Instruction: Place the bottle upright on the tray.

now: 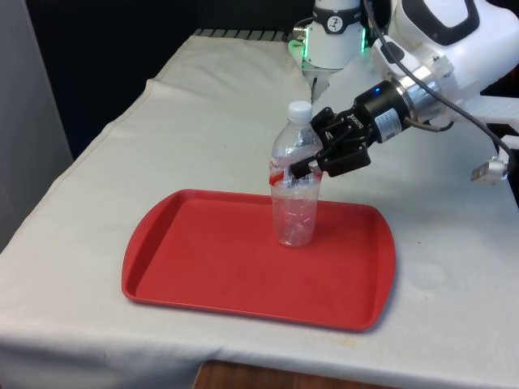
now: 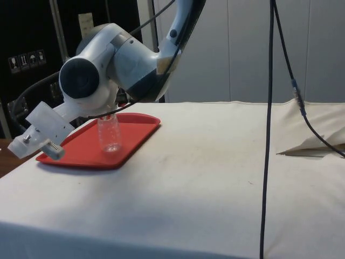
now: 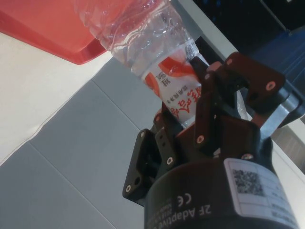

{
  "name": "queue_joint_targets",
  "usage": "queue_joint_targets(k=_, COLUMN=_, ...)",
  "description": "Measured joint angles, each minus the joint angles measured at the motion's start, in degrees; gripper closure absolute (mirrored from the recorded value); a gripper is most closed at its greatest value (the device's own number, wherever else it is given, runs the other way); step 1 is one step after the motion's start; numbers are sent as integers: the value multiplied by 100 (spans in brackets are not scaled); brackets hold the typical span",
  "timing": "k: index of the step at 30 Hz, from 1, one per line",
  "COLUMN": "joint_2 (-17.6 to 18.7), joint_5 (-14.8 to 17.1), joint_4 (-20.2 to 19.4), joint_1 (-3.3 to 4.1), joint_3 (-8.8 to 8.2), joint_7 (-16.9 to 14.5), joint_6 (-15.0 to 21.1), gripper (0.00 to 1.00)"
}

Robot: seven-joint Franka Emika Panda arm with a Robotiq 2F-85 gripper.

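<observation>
A clear plastic bottle (image 1: 293,212) with a white cap and a red label stands upright near the far middle of the red tray (image 1: 203,259). My black gripper (image 1: 306,167) reaches in from the front view's right and is shut on the bottle at its label. In the wrist view the fingers (image 3: 208,98) sit on either side of the labelled bottle (image 3: 143,38), with the gripper (image 3: 185,109) just past the tray's rim (image 3: 43,24). The side view shows the bottle's lower half (image 2: 110,132) on the tray (image 2: 81,148), its top hidden behind my arm.
The tray lies near the table's front edge on the white cloth (image 1: 438,267). A black cable (image 2: 268,135) hangs down over the table in the side view. A raised fold of cloth (image 2: 315,143) lies at the side view's right.
</observation>
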Motion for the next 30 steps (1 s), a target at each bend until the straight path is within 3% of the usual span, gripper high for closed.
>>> queue_joint_targets(k=11, joint_2=6, joint_5=0, joint_4=6, joint_1=0, joint_3=0, joint_7=6, joint_6=0, gripper=66)
queue_joint_targets(k=13, joint_2=11, joint_5=0, joint_4=11, joint_1=0, joint_3=0, joint_7=6, joint_6=0, gripper=60)
queue_joint_targets(k=16, joint_2=11, joint_5=0, joint_4=11, joint_1=0, joint_3=0, joint_7=6, joint_6=0, gripper=44)
queue_joint_targets(k=17, joint_2=23, joint_5=0, joint_4=11, joint_1=0, joint_3=0, joint_7=6, joint_6=0, gripper=44)
queue_joint_targets(k=22, joint_2=86, joint_5=0, joint_4=52, joint_1=-6, joint_3=0, joint_7=11, joint_6=6, gripper=18)
queue_joint_targets(k=24, joint_2=97, joint_5=0, joint_4=80, joint_1=-6, joint_3=0, joint_7=11, joint_6=6, gripper=3)
queue_joint_targets(k=30, joint_2=97, joint_5=0, joint_4=80, joint_1=-6, joint_3=0, joint_7=11, joint_6=6, gripper=0)
